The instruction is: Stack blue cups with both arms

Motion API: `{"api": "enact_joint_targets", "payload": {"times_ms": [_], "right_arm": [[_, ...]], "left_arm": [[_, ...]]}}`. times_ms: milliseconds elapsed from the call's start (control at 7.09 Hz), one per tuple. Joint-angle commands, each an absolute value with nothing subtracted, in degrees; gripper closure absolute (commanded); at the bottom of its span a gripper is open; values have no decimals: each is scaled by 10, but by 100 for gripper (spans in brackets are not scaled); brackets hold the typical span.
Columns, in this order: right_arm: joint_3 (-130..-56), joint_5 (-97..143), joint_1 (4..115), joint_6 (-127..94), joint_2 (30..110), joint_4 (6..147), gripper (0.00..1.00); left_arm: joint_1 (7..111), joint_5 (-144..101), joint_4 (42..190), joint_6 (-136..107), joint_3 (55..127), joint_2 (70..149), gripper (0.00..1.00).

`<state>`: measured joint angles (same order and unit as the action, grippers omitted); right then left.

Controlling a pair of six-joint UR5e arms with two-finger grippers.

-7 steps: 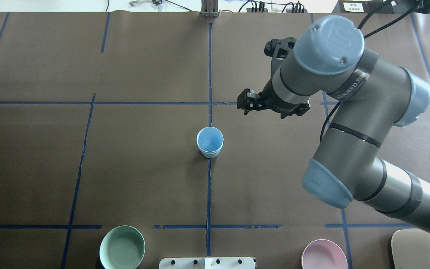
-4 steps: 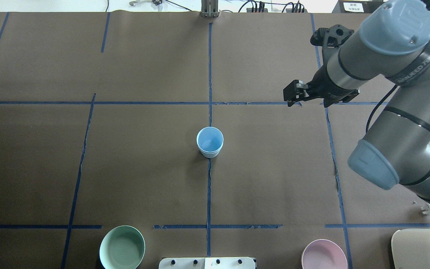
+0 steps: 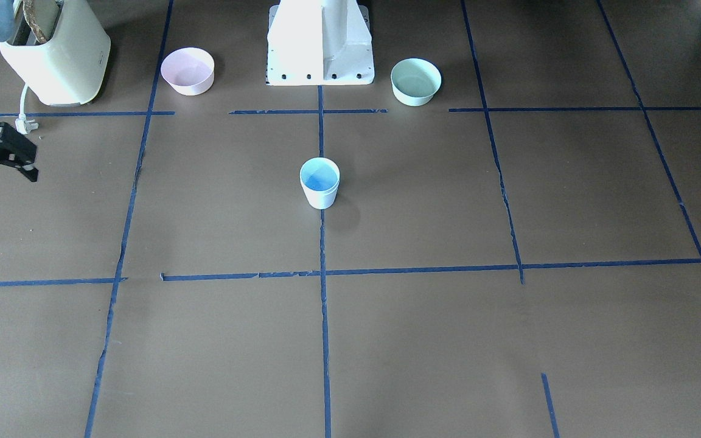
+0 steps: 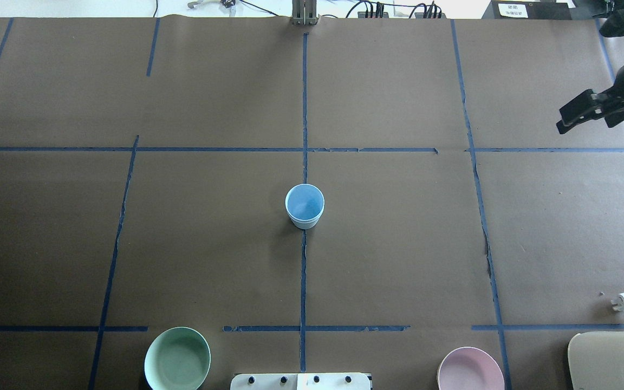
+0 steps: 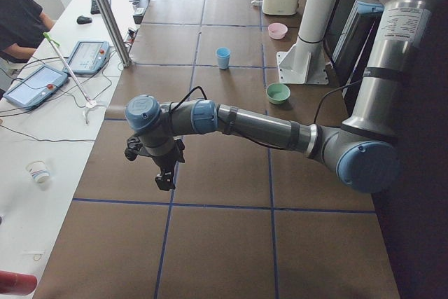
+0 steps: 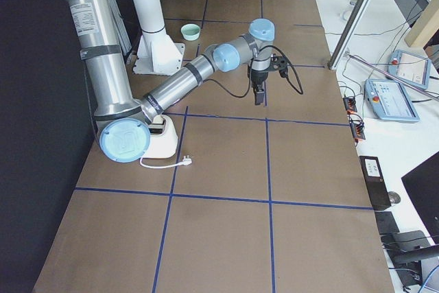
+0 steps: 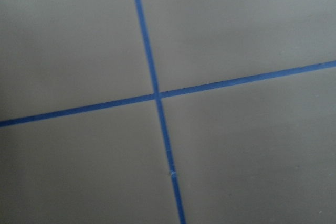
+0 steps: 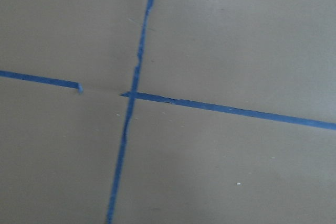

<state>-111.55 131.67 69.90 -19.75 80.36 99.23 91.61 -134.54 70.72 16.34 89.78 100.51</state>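
Observation:
One pale-blue cup (image 4: pixel 304 206) stands upright on the centre tape line; it also shows in the front view (image 3: pixel 319 182) and the left side view (image 5: pixel 222 57). A band under its rim may be a second nested cup; I cannot tell. No separate second cup shows. My right gripper (image 4: pixel 560 123) hangs open and empty far to the cup's right, also seen at the front view's left edge (image 3: pixel 34 165). My left gripper (image 5: pixel 164 183) shows only in the left side view, far from the cup over bare table; I cannot tell if it is open.
A mint-green bowl (image 4: pixel 177 358) and a pink bowl (image 4: pixel 470 369) flank the white pedestal base (image 4: pixel 300 381) at the near edge. A cream toaster (image 4: pixel 612 360) with a white plug (image 4: pixel 623 301) sits near right. Blue tape lines grid the brown table.
My right arm has swung away from the cup to the overhead view's right edge, with only its gripper left in view. The cup has not moved.

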Motion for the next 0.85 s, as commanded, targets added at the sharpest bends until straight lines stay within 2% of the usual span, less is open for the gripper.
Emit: {"api": "enact_joint_targets", "payload": {"times_ms": [0, 282, 706], "right_arm": [[-1040, 1367, 789, -37, 836, 992, 1], [-1014, 1401, 844, -14, 867, 991, 1], [-984, 1396, 848, -15, 871, 991, 1]], "left_arm": [[935, -1349, 719, 175, 878, 977, 0], [934, -1349, 824, 143, 884, 918, 0], [933, -1348, 852, 108, 881, 914, 0]]}}
